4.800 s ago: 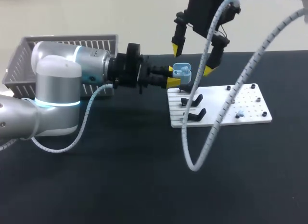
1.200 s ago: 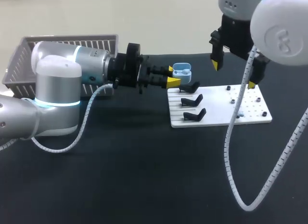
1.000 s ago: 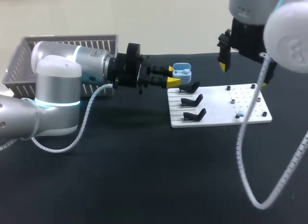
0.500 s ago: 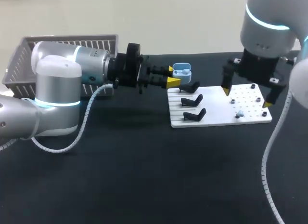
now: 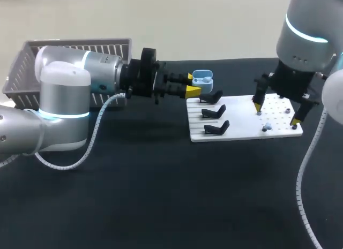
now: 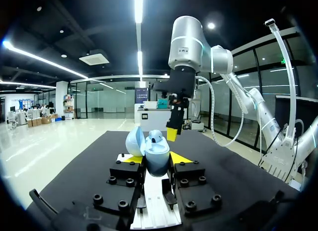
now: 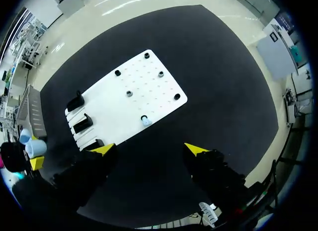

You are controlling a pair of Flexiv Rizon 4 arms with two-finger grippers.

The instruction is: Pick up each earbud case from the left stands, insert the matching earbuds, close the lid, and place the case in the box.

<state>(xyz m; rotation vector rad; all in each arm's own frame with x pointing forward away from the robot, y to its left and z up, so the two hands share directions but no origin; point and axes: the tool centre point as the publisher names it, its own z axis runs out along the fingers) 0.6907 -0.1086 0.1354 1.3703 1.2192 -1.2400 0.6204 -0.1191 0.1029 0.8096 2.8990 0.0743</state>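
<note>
A light blue earbud case (image 5: 202,77) (image 6: 158,157) hangs with its lid open by the back left corner of the white board (image 5: 244,120). My left gripper (image 5: 188,89) (image 6: 156,159) is shut on it, and one earbud (image 6: 156,138) sits inside. A loose light blue earbud (image 5: 266,129) (image 7: 146,121) rests on a peg at the board's near right. My right gripper (image 5: 276,114) (image 7: 150,149) hovers over that part of the board (image 7: 124,99), open, with the earbud a little ahead of its tips. Three black stands (image 5: 214,111) on the board's left side are bare.
A grey mesh basket (image 5: 21,72) stands at the back left, behind my left arm. Small black pegs (image 5: 288,110) dot the board's right half. The dark tabletop (image 5: 161,195) runs wide in front of the board.
My right arm has come down and to the right, from high above the board to just over its right half. The left arm and case have kept still.
</note>
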